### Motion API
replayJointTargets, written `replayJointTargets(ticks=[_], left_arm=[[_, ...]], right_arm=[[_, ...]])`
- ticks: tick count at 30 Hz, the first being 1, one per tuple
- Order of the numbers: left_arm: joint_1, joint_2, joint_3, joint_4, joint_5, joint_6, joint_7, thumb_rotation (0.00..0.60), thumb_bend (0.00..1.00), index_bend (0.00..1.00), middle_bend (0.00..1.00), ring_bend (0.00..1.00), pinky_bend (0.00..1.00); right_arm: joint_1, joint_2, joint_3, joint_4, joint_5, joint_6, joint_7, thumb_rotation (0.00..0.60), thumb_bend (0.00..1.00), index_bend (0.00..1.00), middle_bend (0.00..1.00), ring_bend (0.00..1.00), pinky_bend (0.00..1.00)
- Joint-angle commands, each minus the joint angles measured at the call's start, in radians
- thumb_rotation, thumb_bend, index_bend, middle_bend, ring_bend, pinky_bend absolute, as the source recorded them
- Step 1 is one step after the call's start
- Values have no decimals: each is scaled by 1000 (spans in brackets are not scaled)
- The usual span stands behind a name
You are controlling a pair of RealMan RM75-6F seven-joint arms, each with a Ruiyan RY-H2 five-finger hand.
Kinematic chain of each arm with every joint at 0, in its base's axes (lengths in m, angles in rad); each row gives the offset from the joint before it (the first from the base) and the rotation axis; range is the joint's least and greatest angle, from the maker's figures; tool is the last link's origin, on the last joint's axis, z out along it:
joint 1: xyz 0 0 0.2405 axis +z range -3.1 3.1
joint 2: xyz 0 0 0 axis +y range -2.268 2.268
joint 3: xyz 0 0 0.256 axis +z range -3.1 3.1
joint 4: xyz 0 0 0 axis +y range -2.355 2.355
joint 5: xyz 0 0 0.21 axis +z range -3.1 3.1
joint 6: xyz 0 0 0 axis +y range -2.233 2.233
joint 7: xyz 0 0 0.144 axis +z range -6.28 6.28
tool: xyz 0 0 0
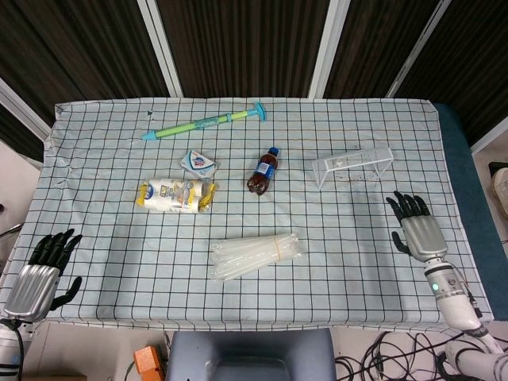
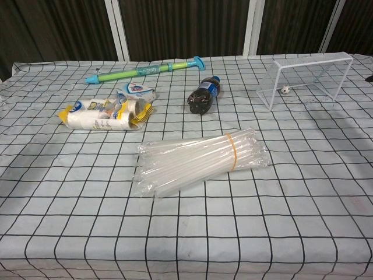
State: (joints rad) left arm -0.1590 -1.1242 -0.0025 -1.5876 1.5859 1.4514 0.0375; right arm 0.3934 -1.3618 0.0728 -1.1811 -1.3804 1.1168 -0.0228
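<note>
Dark slatted wall panels with pale uprights are seen behind a surface (image 1: pixel 119 262) draped in a white cloth with a black grid.

- Right robot hand (image 1: pixel 419 232): laid palm down at the 4 o'clock edge of the surface, fingers spread and pointing toward 12 o'clock, nothing grasped. Only a fingertip caught in the chest view, at its right edge.
- Left robot hand (image 1: pixel 36 278): parked off the 8 o'clock corner, fingers apart, nothing held.
- Miniature wire goal (image 1: pixel 352 167): set at about 2 o'clock; long axis runs roughly 9-to-3, mouth turned toward the robot. It lies at about 11 o'clock from the right robot hand, near but apart.
- Tiny soccer ball (image 2: pixel 285 89): seen in the chest view inside the goal frame, near its left post; too small to be made out in the head view.
- Right robot hand is by far the nearer one to goal and ball; the left is well apart, across the whole surface.

Also noted:
- bundle of clear tubes (image 1: pixel 255 255) banded in orange, at centre-front
- cola bottle (image 1: pixel 263 172) lying down at centre
- yellow-and-white snack pack (image 1: pixel 176 194) at 9 o'clock
- small blue-white carton (image 1: pixel 199 163) just beyond it
- green-and-blue water pump toy (image 1: pixel 205 123) at 11 o'clock
</note>
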Motion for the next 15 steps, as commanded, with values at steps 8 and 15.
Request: replayJointTargets(ticks=[8, 15], left_arm=[[0, -6, -1, 5, -2, -1, 5, 600, 398, 0, 0, 0, 72], [-2, -7, -4, 6, -4, -2, 6, 600, 399, 0, 0, 0, 72]], right_arm=[[-244, 162, -90, -363, -56, 349, -253, 600, 542, 0, 0, 0, 0], [-264, 160, -98, -351, -102, 370, -239, 600, 541, 0, 0, 0, 0]])
